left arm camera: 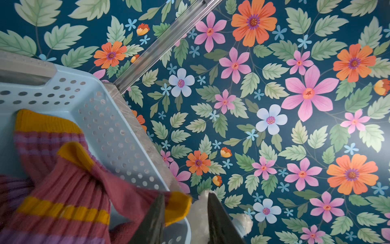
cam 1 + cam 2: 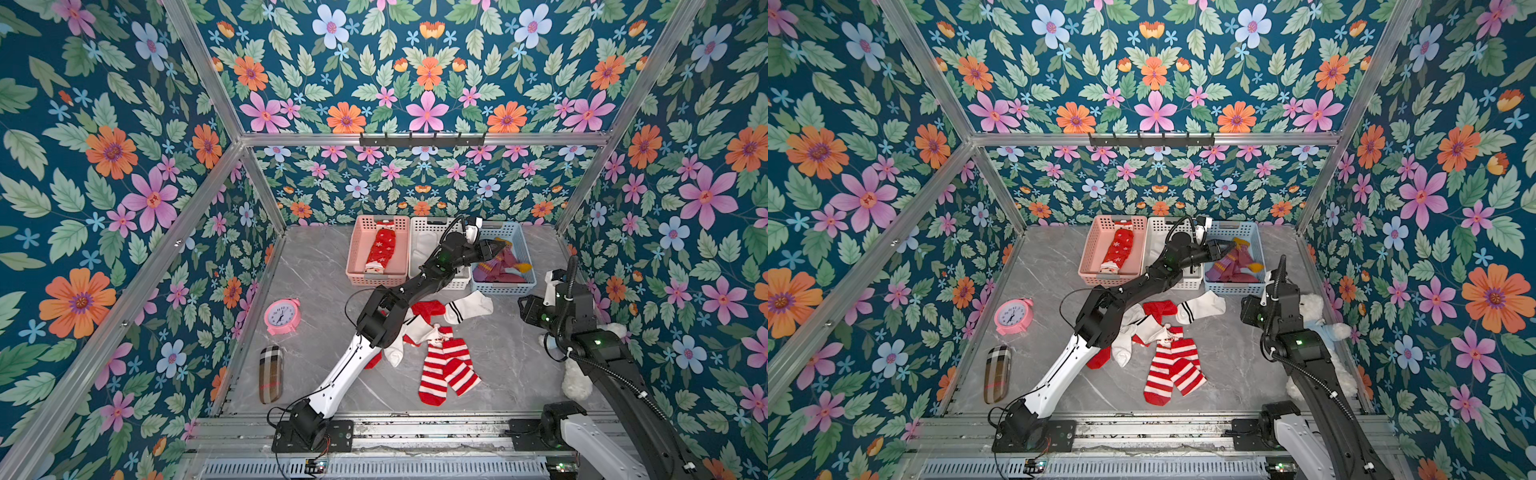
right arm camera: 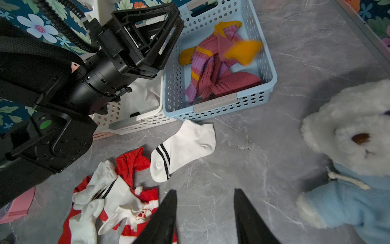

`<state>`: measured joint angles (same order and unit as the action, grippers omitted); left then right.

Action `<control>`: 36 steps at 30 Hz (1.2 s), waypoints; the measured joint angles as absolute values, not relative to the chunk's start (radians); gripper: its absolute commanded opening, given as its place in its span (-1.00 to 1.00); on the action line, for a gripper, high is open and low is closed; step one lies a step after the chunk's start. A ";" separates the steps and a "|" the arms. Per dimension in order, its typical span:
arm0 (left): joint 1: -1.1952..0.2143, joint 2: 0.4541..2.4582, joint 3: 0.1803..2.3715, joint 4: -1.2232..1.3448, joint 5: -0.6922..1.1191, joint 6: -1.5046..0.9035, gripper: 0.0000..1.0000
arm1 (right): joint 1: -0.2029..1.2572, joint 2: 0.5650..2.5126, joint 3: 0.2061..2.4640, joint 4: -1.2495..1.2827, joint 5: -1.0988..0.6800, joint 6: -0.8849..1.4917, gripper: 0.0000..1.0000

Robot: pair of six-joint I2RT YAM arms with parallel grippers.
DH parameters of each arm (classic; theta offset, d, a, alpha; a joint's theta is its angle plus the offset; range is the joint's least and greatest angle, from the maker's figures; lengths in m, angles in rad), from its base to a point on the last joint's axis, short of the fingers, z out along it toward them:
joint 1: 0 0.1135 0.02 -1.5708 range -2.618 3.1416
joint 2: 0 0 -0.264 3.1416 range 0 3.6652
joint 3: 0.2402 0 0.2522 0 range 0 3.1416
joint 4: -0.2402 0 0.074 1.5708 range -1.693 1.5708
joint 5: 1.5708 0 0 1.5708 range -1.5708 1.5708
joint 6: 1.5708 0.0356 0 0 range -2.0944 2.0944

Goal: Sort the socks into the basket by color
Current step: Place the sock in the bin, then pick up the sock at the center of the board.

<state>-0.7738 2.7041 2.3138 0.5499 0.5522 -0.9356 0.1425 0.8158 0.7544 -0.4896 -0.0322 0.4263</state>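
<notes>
While the left gripper [image 1: 186,194] hangs half-open and empty, the maroon sock [image 1: 126,190] lies loose just beside it.

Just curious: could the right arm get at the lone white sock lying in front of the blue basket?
Probably yes: the white sock lies alone just ahead of the right tool, whose jaws stand apart and empty, with nothing in between.

You're seeing maroon-purple ribbed fabric socks [image 3: 213,69] showing mustard bands, a pale blue perforated plastic basket [image 3: 251,100], red-and-white striped fabric socks [image 2: 446,370], a white fabric sock [image 3: 185,145] wearing black bands, and grey marble-veined tabletop [image 3: 274,158].
</notes>
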 measured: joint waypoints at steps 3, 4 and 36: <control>-0.770 2.658 2.254 0.541 0.547 -0.907 -0.22 | 0.142 0.815 0.759 -0.490 -0.032 0.427 -0.07; -0.769 2.642 2.235 0.536 0.547 -0.903 -0.22 | 0.142 0.815 0.760 -0.490 -0.032 0.427 -0.07; -0.540 1.739 1.091 0.310 0.197 -0.523 -0.11 | 0.185 1.051 0.713 -0.353 -0.137 0.481 -0.07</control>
